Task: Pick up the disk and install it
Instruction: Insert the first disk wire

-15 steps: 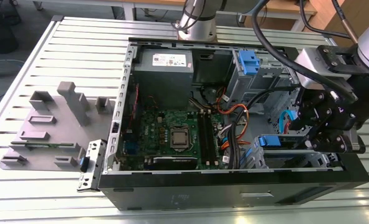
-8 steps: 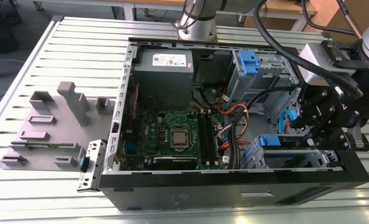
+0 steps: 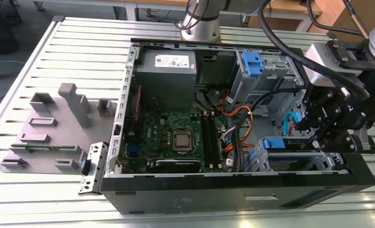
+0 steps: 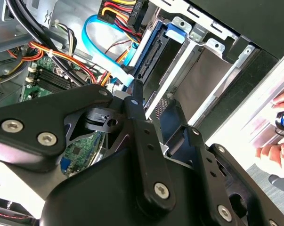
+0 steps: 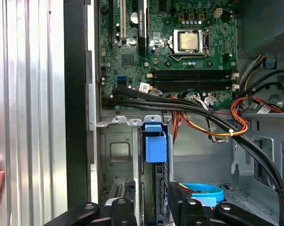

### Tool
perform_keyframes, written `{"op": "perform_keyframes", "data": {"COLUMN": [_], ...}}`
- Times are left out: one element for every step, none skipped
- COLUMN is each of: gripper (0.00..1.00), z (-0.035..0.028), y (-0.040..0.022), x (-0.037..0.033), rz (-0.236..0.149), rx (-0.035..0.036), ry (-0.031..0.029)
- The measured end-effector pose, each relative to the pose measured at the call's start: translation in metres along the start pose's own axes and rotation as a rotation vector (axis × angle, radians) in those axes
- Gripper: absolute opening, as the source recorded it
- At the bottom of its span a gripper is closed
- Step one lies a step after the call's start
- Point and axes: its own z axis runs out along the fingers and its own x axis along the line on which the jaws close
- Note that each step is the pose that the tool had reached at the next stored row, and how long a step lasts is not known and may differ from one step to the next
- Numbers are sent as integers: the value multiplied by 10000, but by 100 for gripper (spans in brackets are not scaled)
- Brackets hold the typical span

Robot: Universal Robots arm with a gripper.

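At the near edge of the table (image 3: pixel 23 209), toward the exterior view's right, lies an open black computer case (image 3: pixel 238 192). A person's hand (image 4: pixel 279 141) shows over the table just outside the case's black front wall. Just inside that wall, in the metal drive cage (image 3: pixel 301 164) at the case's near corner, the disk (image 3: pixel 277 143) stands on edge in a slot, with its blue carrier tab facing the case's middle. The gripper (image 3: pixel 314 135) hangs over the cage, close against the disk. Whether it is clenched on the disk or released cannot be told. Beyond lie orange and black cables (image 3: pixel 238 128), then the green circuit board (image 3: pixel 174 130). The grey power supply (image 3: pixel 168 66) sits at the case's far side. A grey fixture plate (image 3: pixel 42 142) sits by the table's edge on the exterior view's left.
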Motion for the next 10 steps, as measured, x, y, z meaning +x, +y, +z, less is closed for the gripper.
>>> {"op": "perform_keyframes", "data": {"gripper": [42,42,42,42,42,42,42,42,42,42], "z": [-2,-13,-26,-37,-47,-56,-58,-58,-59,-60], "y": [0,0,0,0,1,1,1,1,1,1], "x": [0,0,-1,-2,-2,-2,-2,-3,-7,-13], "rz": [0,1,0,0,0,0,0,0,0,0], "rx": [0,0,0,0,0,0,0,0,0,0], "ry": [0,3,3,2,0,0,-2,-2,-1,1]}}
